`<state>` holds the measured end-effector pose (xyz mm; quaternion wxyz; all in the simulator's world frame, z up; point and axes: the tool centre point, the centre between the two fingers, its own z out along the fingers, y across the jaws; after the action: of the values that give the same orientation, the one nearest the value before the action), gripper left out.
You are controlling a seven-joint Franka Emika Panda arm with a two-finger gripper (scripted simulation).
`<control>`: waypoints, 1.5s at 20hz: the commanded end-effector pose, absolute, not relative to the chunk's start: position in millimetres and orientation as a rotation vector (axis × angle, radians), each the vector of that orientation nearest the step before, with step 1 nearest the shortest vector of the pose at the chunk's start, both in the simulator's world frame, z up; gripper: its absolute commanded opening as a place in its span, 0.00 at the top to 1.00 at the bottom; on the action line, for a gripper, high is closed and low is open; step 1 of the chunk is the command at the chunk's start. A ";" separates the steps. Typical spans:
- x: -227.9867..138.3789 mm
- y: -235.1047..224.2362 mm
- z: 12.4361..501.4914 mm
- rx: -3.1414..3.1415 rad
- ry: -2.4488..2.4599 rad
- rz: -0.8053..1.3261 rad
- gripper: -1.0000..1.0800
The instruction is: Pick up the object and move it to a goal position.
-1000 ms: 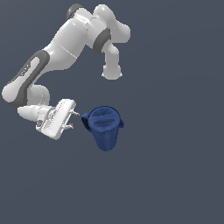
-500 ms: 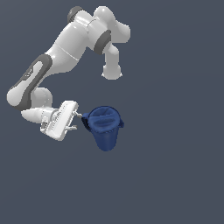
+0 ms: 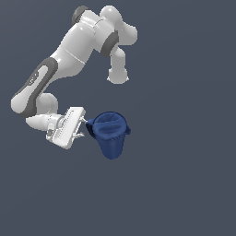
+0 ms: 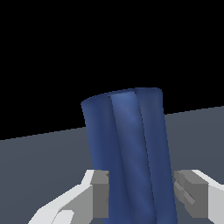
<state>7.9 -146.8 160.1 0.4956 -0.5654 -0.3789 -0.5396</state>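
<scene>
Arm [image 3: 69,55] folded low; jaws straddle the blue pitcher's handle, wrist level.

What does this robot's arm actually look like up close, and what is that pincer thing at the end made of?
The arm is glossy white, built of rounded, bulging segments with dark grey bands at the joints. No cables show, only small markings. It ends in a flat, blocky white hand carrying the pincer. In the wrist view its two fingers are boxy, white with grey square pads.
</scene>
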 end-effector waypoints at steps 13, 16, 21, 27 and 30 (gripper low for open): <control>11.1 -127.0 160.9 -1.367 -0.918 -1.304 1.00; 11.1 -127.0 160.9 -1.367 -0.918 -1.304 1.00; 9.8 -126.7 163.3 -1.367 -0.918 -1.304 1.00; 1.9 -124.5 176.8 -1.368 -0.919 -1.303 1.00; -4.9 -122.7 188.6 -1.369 -0.919 -1.303 1.00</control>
<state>-1.9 -123.4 181.2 0.4978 -0.5658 -0.3787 -0.5373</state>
